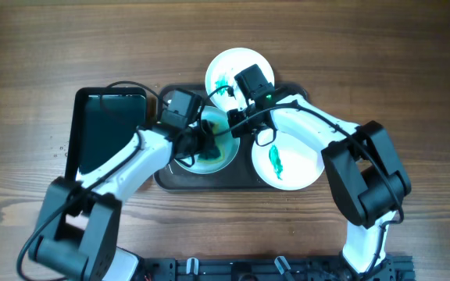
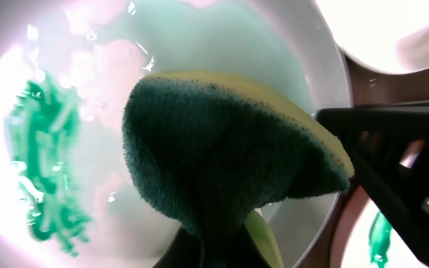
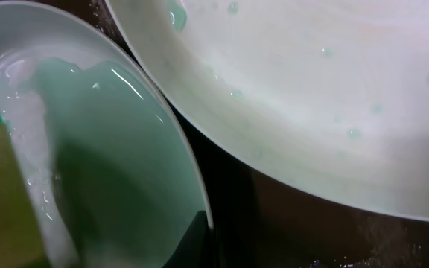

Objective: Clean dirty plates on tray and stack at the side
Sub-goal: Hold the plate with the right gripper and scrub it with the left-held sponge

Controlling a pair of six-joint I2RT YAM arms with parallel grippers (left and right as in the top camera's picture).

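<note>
Three white plates are at the dark tray [image 1: 180,178]. The middle plate [image 1: 223,158] carries a teal wash and a green smear [image 2: 47,171]. My left gripper [image 1: 199,144] is shut on a green-and-yellow sponge [image 2: 222,149] pressed onto that plate. My right gripper [image 1: 237,125] is shut on this plate's rim [image 3: 199,216]. The right plate [image 1: 291,164] has a green smear. The far plate [image 1: 233,72] has green marks and overhangs the tray's back edge. In the right wrist view the middle plate [image 3: 110,141] lies left and the far plate [image 3: 311,89] above it.
A smaller black tray [image 1: 108,129] lies left of the dark tray, under my left arm. Bare wooden table [image 1: 412,86] surrounds both trays. The dark tray floor shows wet between the plates [image 3: 289,216].
</note>
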